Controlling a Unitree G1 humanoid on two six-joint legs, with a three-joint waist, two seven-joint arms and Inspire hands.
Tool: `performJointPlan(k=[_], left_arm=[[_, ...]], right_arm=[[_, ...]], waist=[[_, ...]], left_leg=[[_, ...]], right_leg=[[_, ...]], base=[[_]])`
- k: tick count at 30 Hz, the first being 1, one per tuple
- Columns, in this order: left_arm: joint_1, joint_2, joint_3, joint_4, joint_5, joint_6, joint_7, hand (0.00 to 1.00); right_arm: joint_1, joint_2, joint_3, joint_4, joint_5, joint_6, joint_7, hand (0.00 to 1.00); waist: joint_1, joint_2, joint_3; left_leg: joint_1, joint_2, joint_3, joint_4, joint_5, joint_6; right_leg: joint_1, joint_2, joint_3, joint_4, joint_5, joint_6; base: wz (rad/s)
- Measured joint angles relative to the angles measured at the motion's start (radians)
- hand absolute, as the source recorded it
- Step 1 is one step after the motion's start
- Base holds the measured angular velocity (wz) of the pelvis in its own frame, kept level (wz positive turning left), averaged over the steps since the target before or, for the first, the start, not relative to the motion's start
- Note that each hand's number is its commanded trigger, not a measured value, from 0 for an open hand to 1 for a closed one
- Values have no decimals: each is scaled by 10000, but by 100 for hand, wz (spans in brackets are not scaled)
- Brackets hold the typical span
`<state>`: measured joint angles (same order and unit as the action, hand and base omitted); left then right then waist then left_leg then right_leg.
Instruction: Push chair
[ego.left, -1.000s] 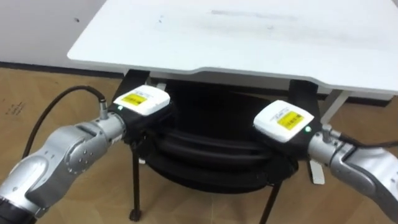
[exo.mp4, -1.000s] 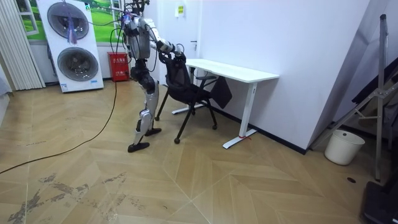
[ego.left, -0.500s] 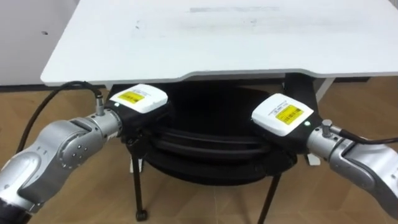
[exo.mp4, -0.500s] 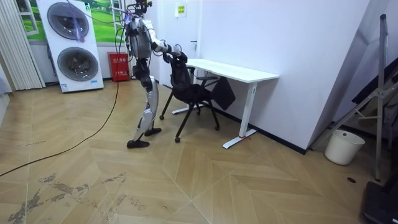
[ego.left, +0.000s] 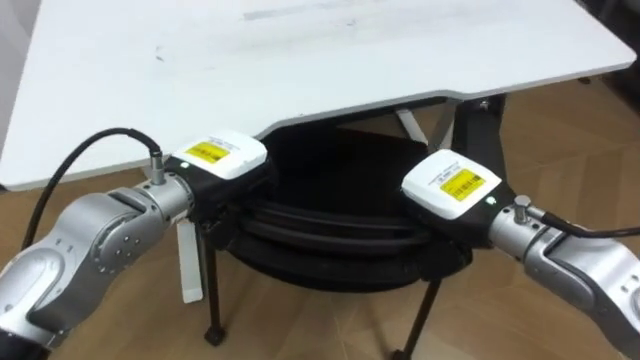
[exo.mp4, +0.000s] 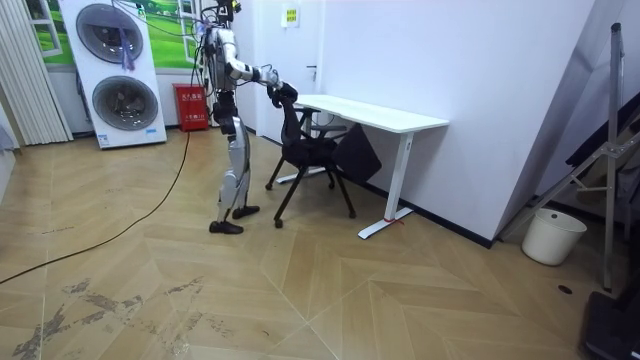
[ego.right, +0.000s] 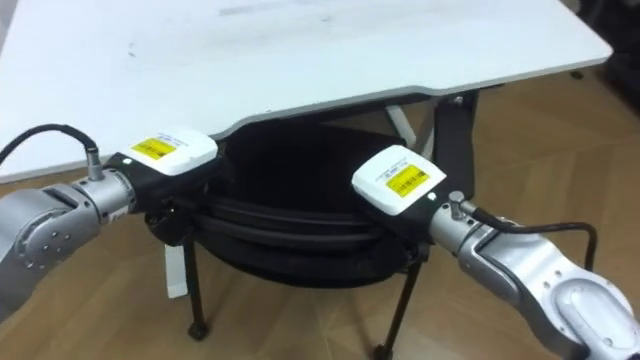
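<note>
chair (ego.left: 340, 225) slid further under desk (ego.left: 300, 60); left hand (ego.left: 215, 165), right hand (ego.left: 450, 190) at its back, fingers hidden, cannot tell grip. push looks nearly done.

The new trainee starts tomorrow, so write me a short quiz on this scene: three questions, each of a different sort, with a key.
1. True or false: the left hand and the right hand are both on the back of the black chair.
2. What colour is the desk just beyond the chair? A. white B. black C. brown wood
3. In the room view, name the white container on the floor by the wall at that view's right.
Key: 1 true; 2 A; 3 a bucket.
</note>
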<state>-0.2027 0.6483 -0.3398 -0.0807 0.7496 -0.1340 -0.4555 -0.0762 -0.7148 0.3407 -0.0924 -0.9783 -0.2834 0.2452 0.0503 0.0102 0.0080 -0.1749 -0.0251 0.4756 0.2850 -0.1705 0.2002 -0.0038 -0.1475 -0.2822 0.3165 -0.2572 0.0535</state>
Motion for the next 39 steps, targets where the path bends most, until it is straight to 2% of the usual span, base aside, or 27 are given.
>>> performJointPlan(k=[1,2,3,4,5,6,7,8,9,10,12,15,16,17,18,19,21,25,31,37,39], left_arm=[[71,-18,-2,-1,1,-3,4,100],[115,-50,-2,-1,50,0,35,100],[127,42,-30,-121,68,14,43,100],[128,289,-39,-326,-108,21,3,100],[138,268,-60,-335,-117,51,3,100],[138,150,-238,-330,52,229,3,100],[139,75,-303,-297,116,239,-1,100],[142,86,-334,-290,117,230,-27,100],[144,128,-337,-295,163,198,-99,100],[144,206,-334,-321,157,172,-103,100],[169,223,-335,-320,173,172,-109,100],[181,209,-333,-321,183,127,-111,100],[217,171,-329,-320,205,124,-111,100],[237,139,-313,-320,217,122,-111,100],[282,86,-249,-319,251,74,-111,100],[328,49,-164,-305,293,-25,-93,100],[352,2,-164,-258,297,-83,-24,100],[478,17,-86,-242,290,-191,87,100],[492,11,3,-278,273,-275,68,100],[493,5,42,-317,278,-334,64,100],[519,0,45,-316,278,-343,71,100]], right_arm=[[86,16,1,0,0,-10,-1,100],[119,17,2,0,0,-11,0,100],[101,-24,-17,-14,5,-113,-5,100],[69,-27,-52,-10,99,-162,-28,100],[76,-11,-64,30,131,-125,-20,100],[83,23,-30,125,130,-131,176,100],[84,-44,-29,121,131,-301,374,100],[98,-45,-30,115,135,-384,450,100],[102,-46,-31,66,138,-505,550,100],[105,-37,-31,8,139,-533,588,100],[105,16,-31,12,138,-537,684,100],[91,22,-32,9,139,-561,834,100],[63,22,-32,4,146,-595,956,100],[57,20,-33,-5,146,-611,1012,100],[47,22,-32,-6,146,-630,1088,100],[45,35,-33,7,145,-632,1102,100],[44,4,-33,10,158,-644,1146,100],[42,-6,-41,-5,243,-642,1146,100],[47,-137,-40,-463,210,-513,1588,100],[50,-270,-40,-753,217,-506,1856,100],[49,-267,-39,-767,249,-506,1951,100]], waist=[[-40,2,-4],[-97,-31,-5],[-203,-198,46],[-173,-73,50],[-161,46,41],[-244,14,21],[-251,-119,84],[-267,-183,103],[-332,-277,132],[-461,-273,129],[-454,-295,137],[-456,-412,131],[-492,-425,133],[-503,-423,133],[-473,-434,139],[-484,-506,176],[-540,-535,191],[-554,-536,191],[-627,-549,182],[-530,-577,167],[-479,-654,174]], left_leg=[[78,-96,-83,-192,101,-681],[74,-201,-309,-290,160,-1510],[-258,-129,-1229,675,-106,-1818],[-690,266,-2043,1996,-899,-1379],[-741,343,-2225,2307,-1090,-1183],[-517,254,-2323,2113,-1114,-1204],[-164,55,-2337,1430,-827,-1516],[37,-70,-2366,984,-607,-1759],[390,-248,-2382,211,-193,-1945],[456,-284,-2411,69,-29,-1560],[487,-278,-2514,77,-14,-1461],[466,-275,-2666,70,67,-1324],[467,-267,-2792,117,127,-1170],[462,-251,-2864,191,139,-1005],[466,-187,-2923,176,212,-479],[463,-176,-3021,116,235,-496],[468,-194,-3189,101,270,-550],[570,-212,-3259,-147,384,-654],[592,-317,-3423,-358,523,-684],[671,-363,-3507,-514,619,-713],[767,-370,-3505,-594,640,-741]], right_leg=[[66,111,205,-383,231,-218],[78,42,290,-657,462,-479],[4,-243,323,-745,826,-275],[-84,-118,414,-220,603,554],[-103,40,420,-32,443,591],[-13,170,464,-114,394,381],[62,218,447,-538,504,162],[101,256,459,-778,641,1],[108,264,378,-1196,1062,-305],[136,293,371,-1182,1248,-170],[219,450,403,-1265,1306,-96],[285,494,301,-1315,1281,48],[388,554,242,-1329,1272,56],[408,592,193,-1321,1247,37],[422,642,165,-1277,1183,-28],[477,719,53,-1280,1146,-86],[590,760,10,-1304,1091,-133],[622,773,-34,-1312,1052,-184],[611,765,-3,-1402,975,-208],[694,762,-47,-1476,978,-215],[743,751,-41,-1462,962,-229]], base=[[5],[0],[-15],[-20],[-9],[14],[21],[15],[21],[15],[8],[15],[23],[21],[18],[20],[25],[5],[8],[5],[0]])
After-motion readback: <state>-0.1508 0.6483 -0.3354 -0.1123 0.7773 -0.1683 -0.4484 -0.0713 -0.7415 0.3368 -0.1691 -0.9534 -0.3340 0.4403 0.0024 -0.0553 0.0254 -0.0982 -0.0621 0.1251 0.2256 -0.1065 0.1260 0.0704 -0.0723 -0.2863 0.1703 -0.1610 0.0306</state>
